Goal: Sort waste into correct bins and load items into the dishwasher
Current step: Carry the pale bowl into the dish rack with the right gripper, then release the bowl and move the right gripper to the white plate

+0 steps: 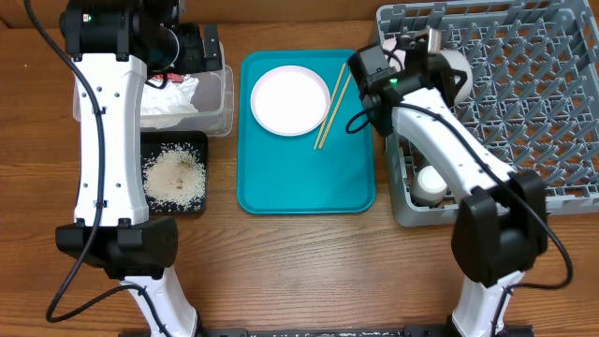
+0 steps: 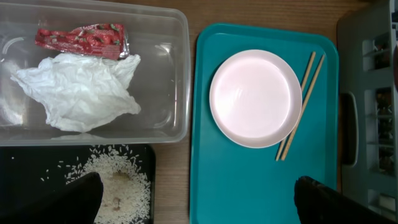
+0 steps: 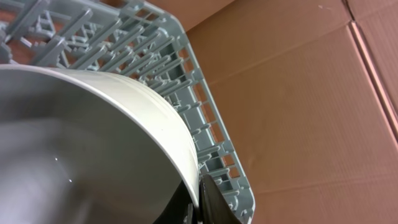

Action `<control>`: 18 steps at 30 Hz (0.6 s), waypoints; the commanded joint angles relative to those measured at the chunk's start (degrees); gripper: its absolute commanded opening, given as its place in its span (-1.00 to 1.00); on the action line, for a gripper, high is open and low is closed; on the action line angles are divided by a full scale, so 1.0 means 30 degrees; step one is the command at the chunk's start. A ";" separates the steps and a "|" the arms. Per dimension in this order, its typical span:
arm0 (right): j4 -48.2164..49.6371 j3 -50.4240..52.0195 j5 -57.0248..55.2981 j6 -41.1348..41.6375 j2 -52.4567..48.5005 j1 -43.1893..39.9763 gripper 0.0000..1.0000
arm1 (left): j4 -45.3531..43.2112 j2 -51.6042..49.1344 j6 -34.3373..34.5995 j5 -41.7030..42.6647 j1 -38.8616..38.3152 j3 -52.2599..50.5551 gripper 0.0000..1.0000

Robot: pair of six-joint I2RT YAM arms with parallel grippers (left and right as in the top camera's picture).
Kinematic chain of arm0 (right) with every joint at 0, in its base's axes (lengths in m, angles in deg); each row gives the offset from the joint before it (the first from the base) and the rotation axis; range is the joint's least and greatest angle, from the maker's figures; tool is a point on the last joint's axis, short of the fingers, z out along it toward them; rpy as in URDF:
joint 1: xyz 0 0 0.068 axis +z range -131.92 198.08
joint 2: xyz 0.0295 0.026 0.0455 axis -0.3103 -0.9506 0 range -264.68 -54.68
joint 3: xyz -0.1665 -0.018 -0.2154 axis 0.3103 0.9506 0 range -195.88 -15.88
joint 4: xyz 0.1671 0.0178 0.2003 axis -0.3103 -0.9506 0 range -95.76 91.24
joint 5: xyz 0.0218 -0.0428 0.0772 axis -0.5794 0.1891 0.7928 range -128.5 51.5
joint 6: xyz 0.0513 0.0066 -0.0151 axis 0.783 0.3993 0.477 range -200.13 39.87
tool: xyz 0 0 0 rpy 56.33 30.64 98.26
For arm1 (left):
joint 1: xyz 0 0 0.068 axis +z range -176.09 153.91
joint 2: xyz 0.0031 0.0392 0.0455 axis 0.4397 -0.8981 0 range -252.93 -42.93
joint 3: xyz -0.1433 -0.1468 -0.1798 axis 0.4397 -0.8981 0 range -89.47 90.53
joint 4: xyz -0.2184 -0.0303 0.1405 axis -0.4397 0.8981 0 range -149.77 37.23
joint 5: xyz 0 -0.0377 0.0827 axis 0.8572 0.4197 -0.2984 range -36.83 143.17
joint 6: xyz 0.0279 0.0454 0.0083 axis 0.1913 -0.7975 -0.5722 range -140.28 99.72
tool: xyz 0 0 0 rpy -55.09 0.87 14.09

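My right gripper (image 1: 432, 58) is shut on the rim of a white bowl (image 1: 459, 73) and holds it over the left back part of the grey dish rack (image 1: 543, 112). In the right wrist view the bowl (image 3: 93, 143) fills the left side, and the fingers (image 3: 200, 202) pinch its wall. My left gripper (image 2: 199, 208) is open and empty, above the clear tub (image 2: 168, 74). The tub holds the white napkin (image 2: 81, 90) and the red wrapper (image 2: 81, 38). Rice (image 1: 174, 175) lies in the black tray (image 1: 201, 140). The plate (image 1: 290, 100) and chopsticks (image 1: 332, 105) lie on the teal tray (image 1: 309, 183).
A small white cup or bowl (image 1: 431, 183) sits in the rack's front left corner. The rack's pegs stand upright across its whole grid. Brown cardboard (image 3: 298, 93) lies beyond the rack's edge. Bare wooden table (image 1: 309, 271) runs along the front.
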 commanded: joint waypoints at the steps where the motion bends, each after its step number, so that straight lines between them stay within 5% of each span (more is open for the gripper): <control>1: 0.0372 0.0015 -0.0925 0.0029 -0.0546 0.0073 -0.92 | -0.0015 -0.0211 0.0270 -0.0124 -0.0131 0.0160 1.00; 18: 0.0619 0.0860 0.0692 0.0721 -0.0984 0.0066 -0.92 | -0.0015 -0.0211 0.0270 -0.0117 -0.0131 0.0160 1.00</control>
